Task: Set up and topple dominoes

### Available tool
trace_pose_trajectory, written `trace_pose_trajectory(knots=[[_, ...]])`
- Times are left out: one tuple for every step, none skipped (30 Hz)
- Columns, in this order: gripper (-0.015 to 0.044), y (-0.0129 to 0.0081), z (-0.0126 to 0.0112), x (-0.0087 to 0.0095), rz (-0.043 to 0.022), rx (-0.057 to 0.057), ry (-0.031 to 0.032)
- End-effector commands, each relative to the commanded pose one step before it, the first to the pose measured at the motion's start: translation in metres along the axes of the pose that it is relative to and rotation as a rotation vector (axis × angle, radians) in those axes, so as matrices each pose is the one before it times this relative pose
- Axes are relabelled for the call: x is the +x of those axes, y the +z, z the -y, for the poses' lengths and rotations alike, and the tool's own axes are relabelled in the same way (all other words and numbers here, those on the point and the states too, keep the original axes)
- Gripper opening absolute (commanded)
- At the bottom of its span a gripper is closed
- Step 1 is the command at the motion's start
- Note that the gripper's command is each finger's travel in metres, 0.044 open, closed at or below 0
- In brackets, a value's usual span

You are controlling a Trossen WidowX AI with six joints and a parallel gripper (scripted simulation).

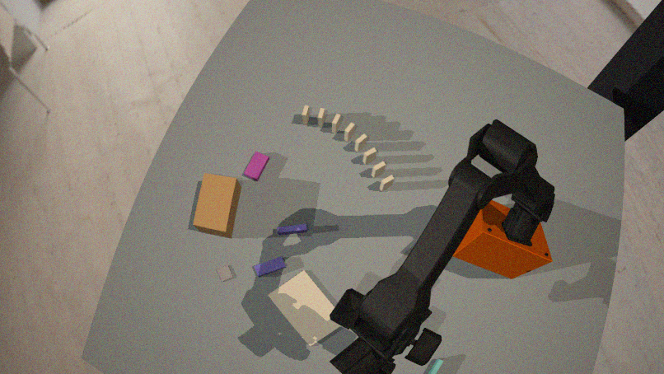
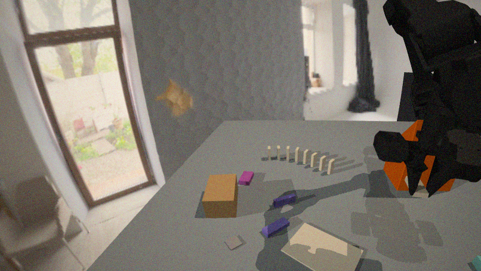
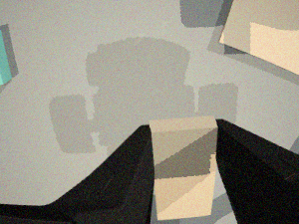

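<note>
Several cream dominoes stand upright in a curved row, from one end domino (image 1: 306,114) (image 2: 269,153) to the other end domino (image 1: 386,183) (image 2: 331,166). My gripper (image 2: 421,194) (image 3: 181,132) is shut on another cream domino (image 3: 183,193) and holds it above the table, away from the row, in front of the orange block in the exterior view. In the top view the arm hides the fingertips and the held domino. No other loose domino of this cream kind is plainly visible.
A tan box (image 1: 215,203) (image 2: 220,188), a magenta block (image 1: 256,165) (image 2: 246,178), two purple blocks (image 1: 292,229) (image 1: 269,266), a small grey-pink tile (image 1: 226,273) (image 2: 233,242), a flat cream slab (image 1: 309,296) (image 2: 323,247), an orange block (image 1: 503,253) and a teal piece (image 1: 434,366) (image 3: 4,56) are on the table.
</note>
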State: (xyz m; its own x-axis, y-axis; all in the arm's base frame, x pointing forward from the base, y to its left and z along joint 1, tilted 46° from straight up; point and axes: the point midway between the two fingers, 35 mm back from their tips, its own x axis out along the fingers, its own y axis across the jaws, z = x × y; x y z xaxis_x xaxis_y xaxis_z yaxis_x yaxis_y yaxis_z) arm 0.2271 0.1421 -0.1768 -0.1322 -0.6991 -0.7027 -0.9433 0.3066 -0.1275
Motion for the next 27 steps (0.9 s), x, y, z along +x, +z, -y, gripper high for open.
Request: trace_pose_trajectory(knots=[[0.0107, 0.00219, -0.00056, 0.00009, 0.00260, -0.0355, 0.00797], [0.0107, 0.00000, 0.00000, 0.00000, 0.00000, 0.0000, 0.00000], [0.0107, 0.00018, -0.00009, 0.00064, 0.00259, 0.0002, 0.00272], [0.0107, 0.00054, -0.00025, 0.00192, 0.00781, 0.0005, 0.00812], [0.0107, 0.00087, -0.00040, 0.00316, 0.01317, 0.0008, 0.01335], [0.0107, 0.00100, -0.00044, 0.00376, 0.01625, 0.0009, 0.01589], [0.0107, 0.00093, -0.00039, 0.00369, 0.01653, 0.0008, 0.01554], [0.0107, 0.00086, -0.00034, 0.00361, 0.01681, 0.0007, 0.01519], [0.0107, 0.00080, -0.00029, 0.00353, 0.01708, 0.0007, 0.01482], [0.0107, 0.00073, -0.00025, 0.00344, 0.01734, 0.0006, 0.01446], [0.0107, 0.00066, -0.00020, 0.00336, 0.01760, 0.0005, 0.01408], [0.0107, 0.00060, -0.00016, 0.00327, 0.01785, 0.0004, 0.01370], [0.0107, 0.00054, -0.00012, 0.00318, 0.01809, 0.0004, 0.01332], [0.0107, 0.00047, -0.00008, 0.00308, 0.01833, 0.0003, 0.01293], [0.0107, 0.00041, -0.00005, 0.00299, 0.01856, 0.0002, 0.01254], [0.0107, 0.00035, -0.00002, 0.00289, 0.01879, 0.0001, 0.01214], [0.0107, 0.00029, 0.00001, 0.00279, 0.01900, 0.0000, 0.01174], [0.0107, 0.00023, 0.00004, 0.00269, 0.01921, -0.0001, 0.01133], [0.0107, 0.00018, 0.00007, 0.00258, 0.01941, -0.0002, 0.01092], [0.0107, 0.00012, 0.00009, 0.00248, 0.01961, -0.0003, 0.01051], [0.0107, 0.00007, 0.00011, 0.00237, 0.01980, -0.0004, 0.01009], [0.0107, 0.00002, 0.00013, 0.00226, 0.01997, -0.0005, 0.00967], [0.0107, -0.00003, 0.00015, 0.00215, 0.02016, -0.0006, 0.00924], [0.0107, -0.00008, 0.00016, 0.00204, 0.02032, -0.0007, 0.00881], [0.0107, -0.00012, 0.00018, 0.00192, 0.02048, -0.0008, 0.00838], [0.0107, -0.00016, 0.00019, 0.00181, 0.02062, -0.0009, 0.00795], [0.0107, -0.00020, 0.00019, 0.00169, 0.02076, -0.0011, 0.00751]])
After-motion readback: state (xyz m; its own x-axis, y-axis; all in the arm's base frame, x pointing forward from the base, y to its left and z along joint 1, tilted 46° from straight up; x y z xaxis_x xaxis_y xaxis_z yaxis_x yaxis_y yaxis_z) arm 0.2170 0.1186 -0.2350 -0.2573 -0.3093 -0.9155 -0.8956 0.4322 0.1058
